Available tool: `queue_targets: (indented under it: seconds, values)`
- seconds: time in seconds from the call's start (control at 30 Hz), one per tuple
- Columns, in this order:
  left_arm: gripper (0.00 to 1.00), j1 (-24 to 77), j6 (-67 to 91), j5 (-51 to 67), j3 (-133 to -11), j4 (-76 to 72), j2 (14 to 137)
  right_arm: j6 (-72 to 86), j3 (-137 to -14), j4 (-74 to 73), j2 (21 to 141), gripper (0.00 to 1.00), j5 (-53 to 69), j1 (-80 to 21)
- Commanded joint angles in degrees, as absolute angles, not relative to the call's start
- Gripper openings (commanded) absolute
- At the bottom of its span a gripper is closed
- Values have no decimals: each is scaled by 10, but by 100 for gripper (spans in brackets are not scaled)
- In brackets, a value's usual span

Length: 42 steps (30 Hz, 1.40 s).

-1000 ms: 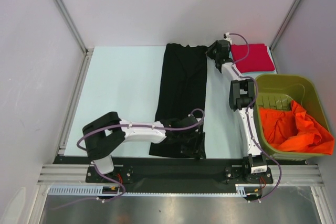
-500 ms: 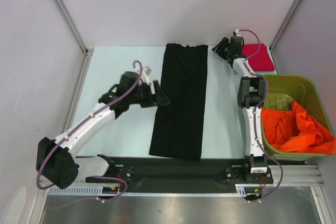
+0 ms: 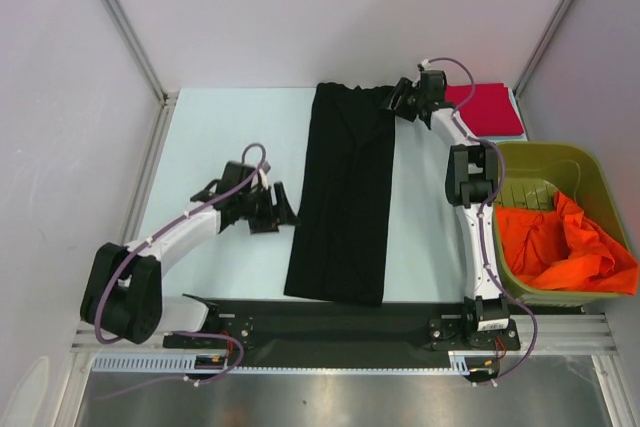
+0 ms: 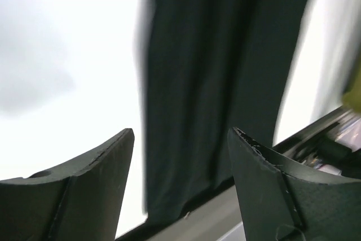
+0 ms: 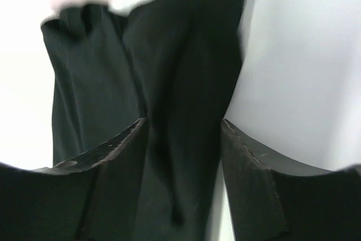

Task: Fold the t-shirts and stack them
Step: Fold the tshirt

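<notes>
Mid-fold: the black t-shirt (image 3: 345,197) lies on the desk (image 3: 230,137) as a long, narrow strip running from the far edge to the near edge. The left arm (image 3: 190,232) holds its jaws open and empty just beside the strip's left edge. The right arm (image 3: 470,187) hovers with open jaws over its far right corner. The next move is probably to grip one end and fold it over. A folded red t-shirt (image 3: 492,110) sits far right, and the orange t-shirt (image 3: 560,242) lies crumpled in the olive bin (image 3: 540,159).

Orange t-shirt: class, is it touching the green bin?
Touching. The top view shows the orange t-shirt lying inside the green bin, its cloth covering the bin's right rim.
</notes>
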<state>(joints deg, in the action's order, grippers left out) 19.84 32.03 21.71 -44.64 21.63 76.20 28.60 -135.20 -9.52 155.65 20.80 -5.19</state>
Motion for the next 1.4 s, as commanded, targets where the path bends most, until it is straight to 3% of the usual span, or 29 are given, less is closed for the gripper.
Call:
queue_targets:
  seconds: [0.0, 0.2, 0.37, 0.53, 0.77, 0.9, 1.1, 1.23, 1.37]
  values:
    - [72, 193, 343, 235, -384, 214, 717, 254, -1299, -203, 1457, 62, 182, -61]
    - [70, 194, 375, 243, -310, 220, 685, 229, -1181, -349, 1320, 66, 143, -87]
    - [66, 202, 381, 268, -278, 211, 691, 217, -928, -386, 1117, 69, 114, -122]
    - [65, 221, 380, 281, -280, 213, 707, 214, -670, -400, 927, 71, 169, -178]
    - [55, 309, 395, 169, -319, 299, 716, 301, -484, -431, 719, 64, 169, -266]
    - [58, 365, 431, 123, -322, 328, 690, 391, -454, -432, 676, 65, 171, -348]
    - [58, 372, 427, 90, -314, 330, 700, 444, -424, -419, 682, 64, 156, -420]
    - [57, 372, 425, 91, -315, 324, 713, 466, -429, -412, 706, 52, 144, -456]
    - [55, 373, 418, 88, -318, 322, 720, 478, -437, -408, 741, 48, 130, -488]
